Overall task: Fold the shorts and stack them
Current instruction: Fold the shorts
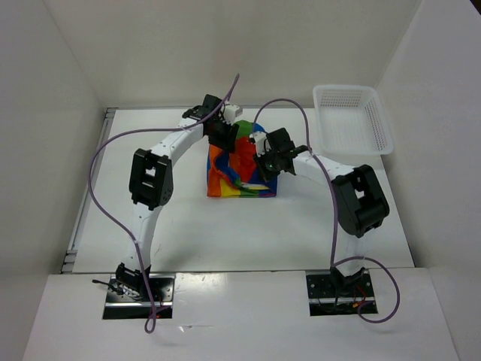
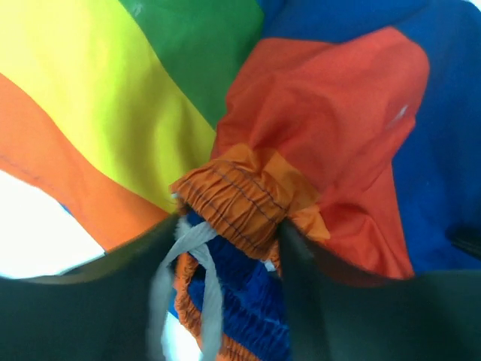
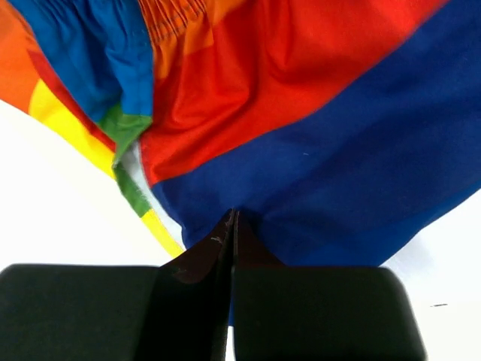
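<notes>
The rainbow-striped shorts (image 1: 240,169) lie bunched in the middle of the white table (image 1: 225,226), partly raised between both arms. My left gripper (image 1: 223,139) comes down on their far left part. In the left wrist view the gathered orange and blue waistband (image 2: 240,199) and a white drawstring (image 2: 203,256) fill the gap between the fingers of this gripper (image 2: 229,241), which press on it from both sides. My right gripper (image 1: 264,162) is at the shorts' right side. Its tips (image 3: 231,218) are shut together, pinching a pucker of the blue stripe (image 3: 338,150).
A white plastic mesh basket (image 1: 352,120) stands at the far right of the table. White walls close in the table at the back and on both sides. Purple cables loop over both arms.
</notes>
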Available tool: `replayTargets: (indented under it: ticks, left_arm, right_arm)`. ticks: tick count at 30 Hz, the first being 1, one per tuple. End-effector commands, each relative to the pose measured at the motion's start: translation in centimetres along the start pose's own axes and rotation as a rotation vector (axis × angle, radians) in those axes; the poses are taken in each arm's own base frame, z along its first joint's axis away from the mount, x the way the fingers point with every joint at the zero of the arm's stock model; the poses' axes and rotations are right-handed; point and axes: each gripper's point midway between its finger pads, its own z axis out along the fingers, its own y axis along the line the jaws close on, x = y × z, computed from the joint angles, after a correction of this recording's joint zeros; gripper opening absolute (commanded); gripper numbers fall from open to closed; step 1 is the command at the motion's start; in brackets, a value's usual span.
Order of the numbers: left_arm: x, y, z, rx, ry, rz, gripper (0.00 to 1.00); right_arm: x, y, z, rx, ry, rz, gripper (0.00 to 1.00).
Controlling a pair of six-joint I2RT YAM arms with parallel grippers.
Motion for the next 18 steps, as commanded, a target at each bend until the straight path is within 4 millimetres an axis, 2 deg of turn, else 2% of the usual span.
replayTargets:
  ticks: [1,2,3,4,6,7,8,9,10,11,12,14,16,17,18]
  left_arm:
    - [-0.8,-0.3,-0.2,0.141,-0.026,-0.028,0.51]
    - [-1.0,-0.6,-0.4,0.157,-0.029,-0.027,0.43]
    - [-1.0,-0.6,-0.4,0.158,-0.029,-0.027,0.23]
    - [-1.3,0.0,-0.8,0.150,-0.036,-0.035,0.14]
    - [-2.1,1.8,-2.3,0.109,-0.065,-0.049,0.02]
    - [-2.6,3.5,-3.6,0.078,-0.091,-0.065,0.01]
    - [-2.8,4.4,-4.3,0.056,-0.102,-0.074,0.01]
    - [-2.2,5.2,-4.2,0.049,-0.091,-0.090,0.01]
    - [-1.5,5.6,-4.5,0.045,-0.075,-0.106,0.02]
    - [-1.1,5.5,-4.5,0.047,-0.061,-0.112,0.11]
    - [0.0,5.0,-3.8,0.082,-0.026,-0.128,0.16]
    - [2.5,4.4,-2.7,0.123,0.056,-0.167,0.23]
    - [3.6,4.4,-2.2,0.128,0.088,-0.181,0.29]
    - [4.7,4.6,-1.6,0.122,0.116,-0.192,0.37]
    - [4.6,5.2,-1.5,0.088,0.113,-0.187,0.48]
  right_arm:
    - [-2.4,-0.4,0.4,0.015,-0.069,-0.065,0.00]
    - [-2.6,-0.5,0.3,0.016,-0.068,-0.079,0.00]
    - [-3.1,-0.3,0.1,0.007,-0.079,-0.093,0.00]
    - [-2.8,-0.3,0.1,0.005,-0.065,-0.102,0.00]
    - [-2.8,0.1,0.1,-0.012,-0.057,-0.152,0.00]
    - [-2.8,0.7,-0.1,-0.019,-0.056,-0.174,0.00]
    - [-2.0,1.2,0.2,-0.031,-0.036,-0.187,0.00]
    - [-2.3,1.3,-0.1,-0.029,-0.046,-0.190,0.00]
    - [-1.5,1.3,0.0,-0.032,-0.030,-0.185,0.00]
    - [-1.0,1.9,0.2,-0.042,-0.017,-0.191,0.00]
    - [-0.6,2.3,0.7,-0.050,-0.006,-0.197,0.00]
    - [-0.4,3.0,1.2,-0.069,-0.002,-0.206,0.00]
    - [-0.4,3.1,1.7,-0.063,-0.001,-0.214,0.00]
    - [-0.4,2.7,2.4,-0.054,0.001,-0.213,0.00]
    - [-0.1,2.7,2.6,-0.055,0.010,-0.211,0.00]
